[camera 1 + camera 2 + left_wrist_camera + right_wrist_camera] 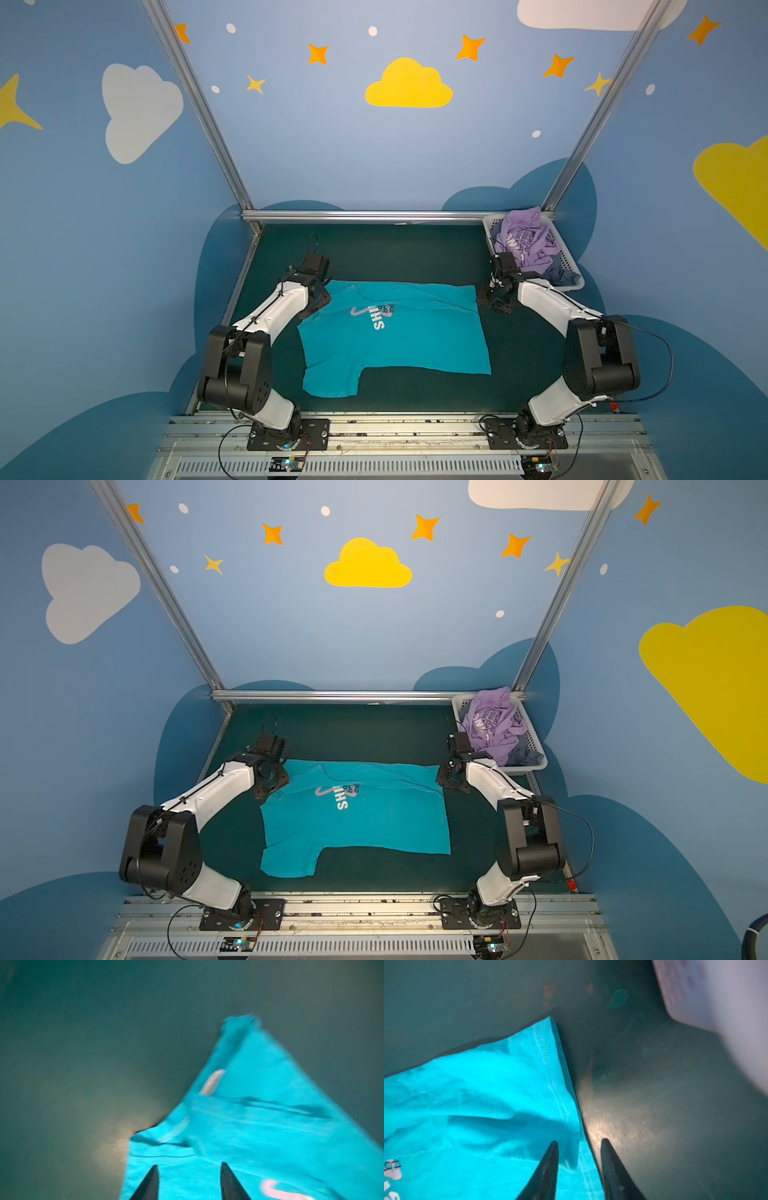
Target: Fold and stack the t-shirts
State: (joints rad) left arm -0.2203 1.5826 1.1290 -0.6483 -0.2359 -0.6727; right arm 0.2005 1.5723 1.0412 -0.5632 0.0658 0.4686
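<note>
A teal t-shirt point(395, 336) point(357, 816) lies on the dark green mat, folded lengthwise, with one sleeve sticking out toward the front and part of its white print showing. My left gripper point(318, 297) point(189, 1165) hovers over the shirt's far left corner, jaws apart with only flat cloth point(259, 1126) beneath. My right gripper point(492, 301) point(579, 1141) is at the far right corner, jaws apart astride the stitched hem point(562, 1105). A crumpled lavender t-shirt point(525, 243) point(490, 725) sits in the basket.
A white perforated basket point(571, 270) point(536, 754) stands at the back right corner, close behind my right wrist, with a dark blue-grey cloth point(561, 276) in it too. Aluminium frame rails point(365, 215) border the mat at back and left.
</note>
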